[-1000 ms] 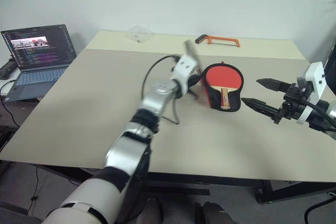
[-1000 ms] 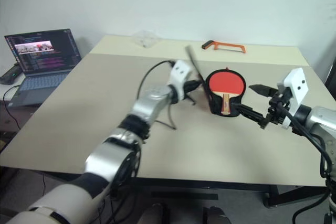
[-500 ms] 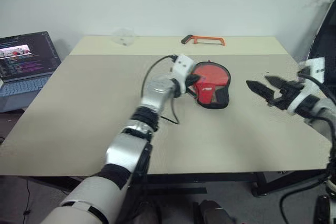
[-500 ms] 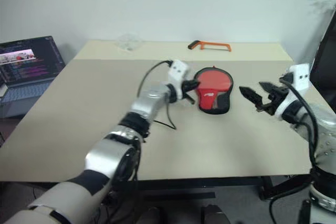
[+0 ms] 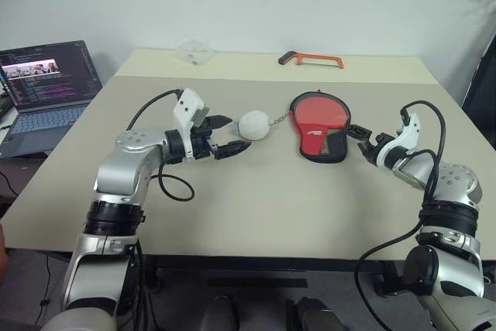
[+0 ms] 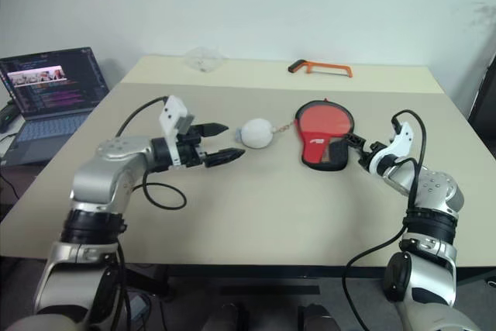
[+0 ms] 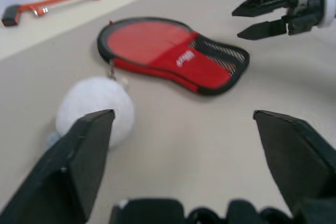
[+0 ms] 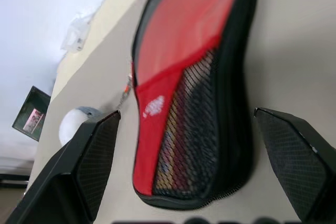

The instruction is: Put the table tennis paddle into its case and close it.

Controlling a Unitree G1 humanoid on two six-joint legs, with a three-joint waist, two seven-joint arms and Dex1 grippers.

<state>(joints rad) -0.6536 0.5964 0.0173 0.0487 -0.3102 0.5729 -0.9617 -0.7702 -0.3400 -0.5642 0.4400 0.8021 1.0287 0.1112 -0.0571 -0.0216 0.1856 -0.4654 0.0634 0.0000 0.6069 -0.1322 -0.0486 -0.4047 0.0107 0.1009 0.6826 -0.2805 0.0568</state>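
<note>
Left tool (image 5: pixel 230 136) open; case (image 5: pixel 316 121) logo white, unreadable.

The case (image 5: pixel 316 125) lies flat on the table, red face and mesh pocket up, closed.

We note the case (image 5: pixel 318 125) lying flat near the middle of the table (image 5: pixel 256 207), with a white ball (image 5: pixel 253 124) chained to its far-left edge. The ball sits just beside the tips of the left gripper (image 5: pixel 233 135), whose jaws stand apart, and blocks its straight path to the case. The right gripper (image 5: pixel 356 139), jaws apart, is just beside the case's narrow end with nothing between. Bare tabletop lies along the near edge. An orange hacksaw (image 5: pixel 311 58) and a clear plastic item (image 5: pixel 194 51) occupy the far edge, well apart from both grippers.
</note>
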